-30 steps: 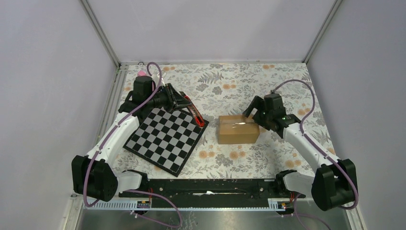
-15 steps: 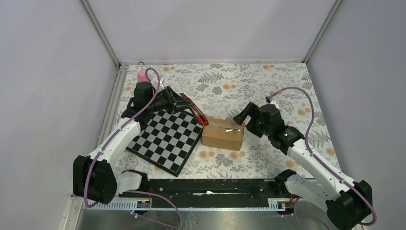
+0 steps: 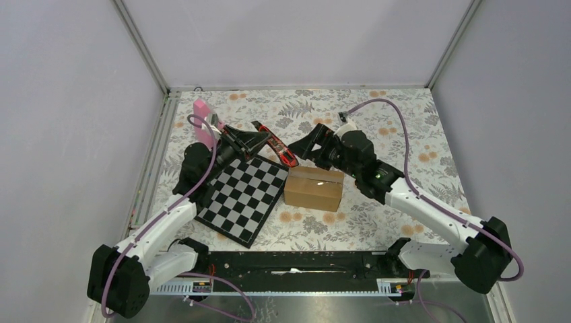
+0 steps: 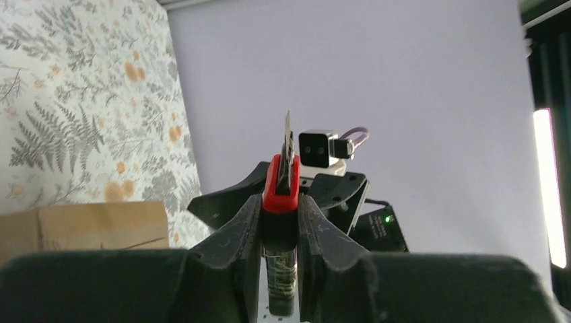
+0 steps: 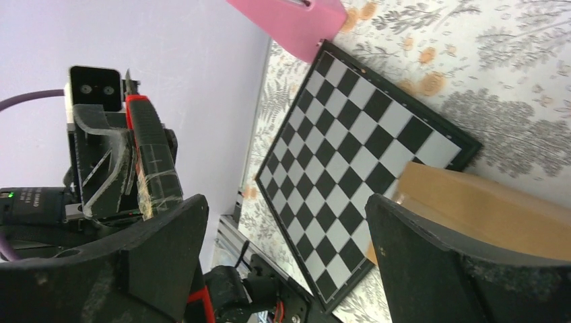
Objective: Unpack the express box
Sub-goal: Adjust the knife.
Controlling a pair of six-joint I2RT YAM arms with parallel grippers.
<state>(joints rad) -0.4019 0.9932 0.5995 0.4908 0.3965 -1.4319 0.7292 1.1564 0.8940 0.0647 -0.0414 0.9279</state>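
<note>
1. A pink block (image 3: 201,110) stands by the far left corner of the table (image 3: 404,121), close to the chessboard.
2. The left gripper (image 3: 259,141) hangs over the far corner of the chessboard (image 3: 242,195). Its jaws are clamped on the black handle of a knife (image 3: 276,146). The knife's red end points right, toward the other arm. In the left wrist view a thin blade sticks out of the other end.
3. The chessboard lies flat on the left half of the table, turned so that one corner points at the near edge.
4. The cardboard box (image 3: 313,189) sits near the middle of the table, right up against the chessboard's right corner. I cannot tell whether the two touch. It is closed, with tape along the top seam.
5. The right gripper (image 3: 306,142) hovers above the table just behind the box's far edge. Its jaws are spread wide with nothing between them, and they face the knife's red end, close to it but apart.
</note>
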